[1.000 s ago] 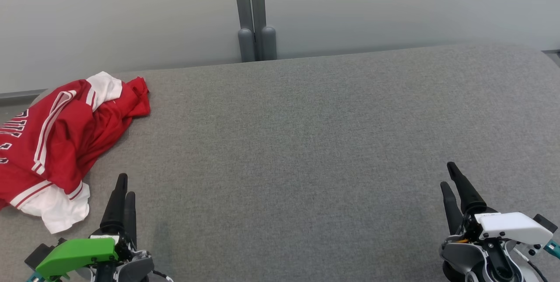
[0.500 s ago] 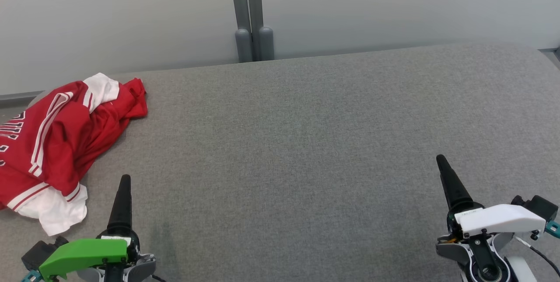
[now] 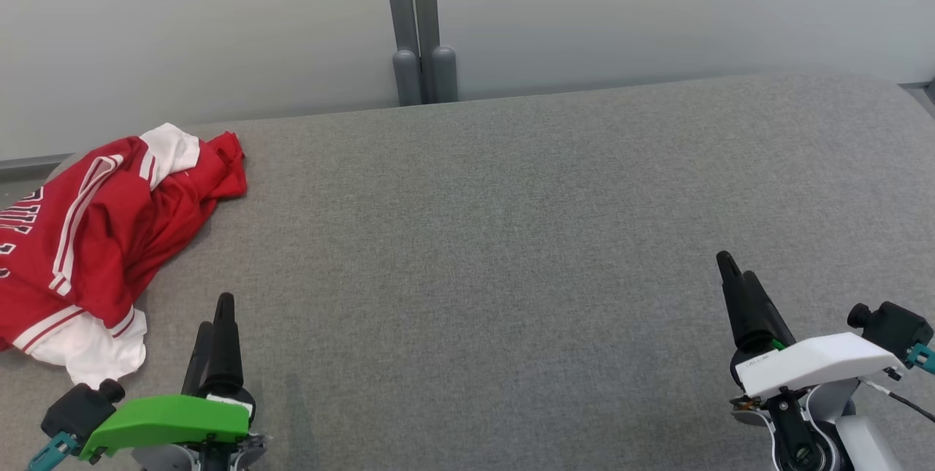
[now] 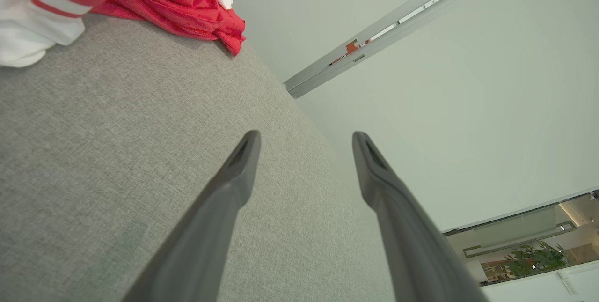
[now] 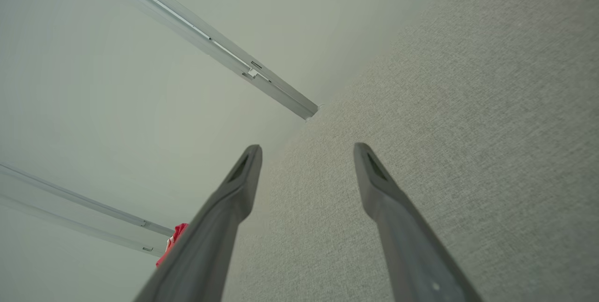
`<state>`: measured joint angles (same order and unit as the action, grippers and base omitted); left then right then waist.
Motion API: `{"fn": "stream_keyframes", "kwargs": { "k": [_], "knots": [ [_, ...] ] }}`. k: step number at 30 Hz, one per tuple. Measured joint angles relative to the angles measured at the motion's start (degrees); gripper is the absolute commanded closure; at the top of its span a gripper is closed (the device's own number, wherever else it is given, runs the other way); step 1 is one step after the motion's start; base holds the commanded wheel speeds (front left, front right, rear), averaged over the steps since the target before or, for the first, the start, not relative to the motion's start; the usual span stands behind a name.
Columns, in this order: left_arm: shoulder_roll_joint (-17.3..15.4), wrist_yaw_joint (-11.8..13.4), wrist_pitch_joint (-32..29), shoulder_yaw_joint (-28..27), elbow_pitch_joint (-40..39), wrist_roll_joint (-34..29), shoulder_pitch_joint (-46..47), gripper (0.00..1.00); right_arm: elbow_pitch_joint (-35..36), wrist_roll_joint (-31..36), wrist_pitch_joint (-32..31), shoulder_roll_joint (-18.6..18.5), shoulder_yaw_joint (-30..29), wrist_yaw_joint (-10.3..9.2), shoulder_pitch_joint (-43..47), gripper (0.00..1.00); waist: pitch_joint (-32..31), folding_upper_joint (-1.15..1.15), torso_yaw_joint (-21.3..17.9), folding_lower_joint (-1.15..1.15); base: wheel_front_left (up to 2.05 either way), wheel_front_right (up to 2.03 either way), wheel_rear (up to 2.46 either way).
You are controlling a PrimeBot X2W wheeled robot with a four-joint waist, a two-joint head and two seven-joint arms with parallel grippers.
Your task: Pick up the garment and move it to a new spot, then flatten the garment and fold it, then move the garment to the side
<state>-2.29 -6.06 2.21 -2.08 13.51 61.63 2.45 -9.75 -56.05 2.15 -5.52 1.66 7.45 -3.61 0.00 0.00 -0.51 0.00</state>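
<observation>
We are judging the step in hand to be the pick-up, and the left gripper (image 3: 215,312) is the one nearest the garment (image 3: 95,237); its fingers (image 4: 238,166) are standing spread with nothing between them, and the right gripper (image 3: 735,266) is likewise hanging wide and empty over the grey table (image 3: 511,237). To do this well, we are reckoning that the left arm should be swinging out to its own left and coming down on a raised fold of the red heap rather than on the thin white hem (image 3: 95,361), pinching through several layers so the fabric is not slipping out on the lift, and keeping the fingertips from digging into the grey covering. The garment is lying crumpled at the far left of the table, partly running off the head view's left edge, its hem sitting near the left gripper, to its left, but apart from it; it is lying well apart from the right gripper, which is sitting at the near right of the table
</observation>
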Motion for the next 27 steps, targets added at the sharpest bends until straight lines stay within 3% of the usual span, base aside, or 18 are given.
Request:
{"fn": "stream_keyframes", "kwargs": {
  "k": [14, 27],
  "knots": [
    [-0.23, -0.46, 2.68, 0.27, -0.62, -15.34, -1.47, 0.0, 0.12, 13.94, 2.6, -0.74, 0.58, 0.0, 0.59, 0.0, -0.21, 0.0, 0.03, 0.0, 0.0, 0.0, 0.0],
    [-0.4, -0.54, 4.93, -0.03, -1.26, -25.74, -3.05, 0.0, 1.19, 23.23, 4.9, -1.62, 0.97, 0.01, 1.02, 0.0, -0.39, 0.0, -0.19, 0.0, 0.0, 0.0, 0.0]
  ]
}}
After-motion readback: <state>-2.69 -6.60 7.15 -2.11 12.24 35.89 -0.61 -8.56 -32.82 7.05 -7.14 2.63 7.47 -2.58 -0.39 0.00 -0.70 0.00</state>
